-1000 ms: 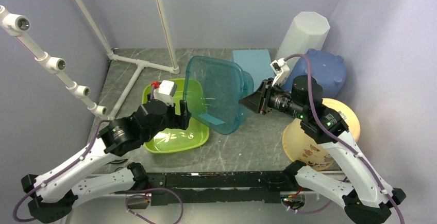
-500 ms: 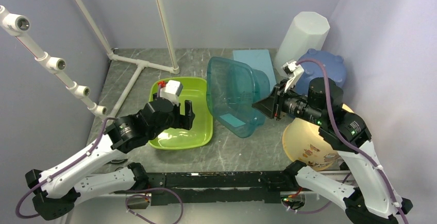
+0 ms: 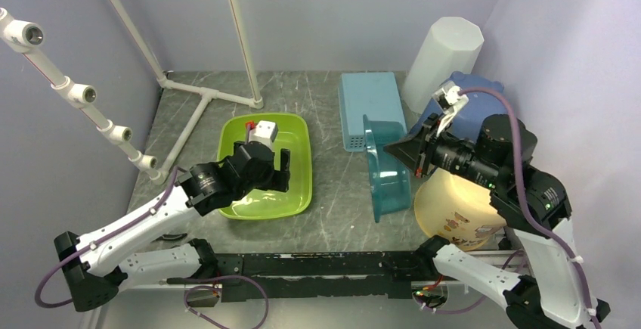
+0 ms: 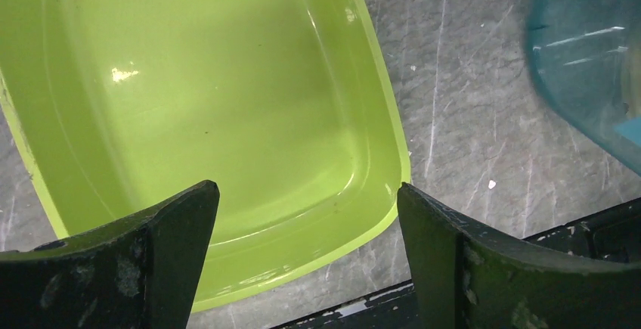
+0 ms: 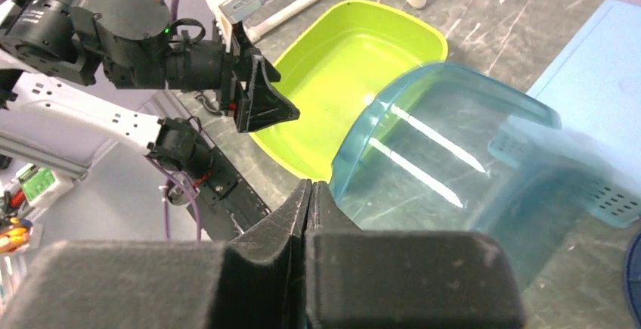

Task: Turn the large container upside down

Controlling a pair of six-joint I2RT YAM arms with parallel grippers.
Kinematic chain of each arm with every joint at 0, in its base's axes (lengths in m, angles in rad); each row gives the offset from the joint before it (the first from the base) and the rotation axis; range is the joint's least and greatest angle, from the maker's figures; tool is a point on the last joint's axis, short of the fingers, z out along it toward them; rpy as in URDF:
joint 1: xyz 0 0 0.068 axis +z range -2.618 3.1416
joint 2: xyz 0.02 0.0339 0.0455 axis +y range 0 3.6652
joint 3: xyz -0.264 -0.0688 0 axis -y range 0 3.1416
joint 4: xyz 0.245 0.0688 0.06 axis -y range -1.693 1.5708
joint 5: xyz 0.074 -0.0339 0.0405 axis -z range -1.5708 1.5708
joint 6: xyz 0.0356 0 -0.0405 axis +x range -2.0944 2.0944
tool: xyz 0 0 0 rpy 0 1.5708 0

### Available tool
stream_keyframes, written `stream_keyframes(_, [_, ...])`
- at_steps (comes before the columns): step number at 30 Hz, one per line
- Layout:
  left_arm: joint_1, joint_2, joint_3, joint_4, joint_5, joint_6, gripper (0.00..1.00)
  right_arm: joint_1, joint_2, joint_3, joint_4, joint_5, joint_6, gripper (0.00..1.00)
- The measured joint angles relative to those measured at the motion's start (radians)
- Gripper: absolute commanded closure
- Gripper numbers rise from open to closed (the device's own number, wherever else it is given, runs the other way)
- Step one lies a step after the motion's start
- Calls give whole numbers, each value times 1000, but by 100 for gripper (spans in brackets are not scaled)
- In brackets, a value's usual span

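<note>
Large container [image 3: 387, 185] tipped on edge.
Right end effector [image 3: 391, 147] pressed together, seemingly empty; left end effector [image 4: 306, 187] spread.

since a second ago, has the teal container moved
Yes. The teal container has gone right, off the green tub to beside the cream bowl, judged against the fixed white cylinder.

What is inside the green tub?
Nothing that shows: the green tub has a bare, shiny bottom. The open left gripper hovers above it, and its fingers are over the tub's middle.
</note>
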Motion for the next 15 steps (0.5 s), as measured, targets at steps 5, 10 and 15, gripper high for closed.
stream_keyframes(5, [10, 6, -4, 2, 8, -51, 6, 0, 2, 23, -20, -5, -13, 100])
stream_keyframes(10, [38, 58, -16, 7, 51, -109, 6, 0, 38, -2, -78, 15, -10, 100])
stream_keyframes(15, [54, 76, -37, 58, 125, -147, 6, 0, 87, -127, -76, 17, 21, 100])
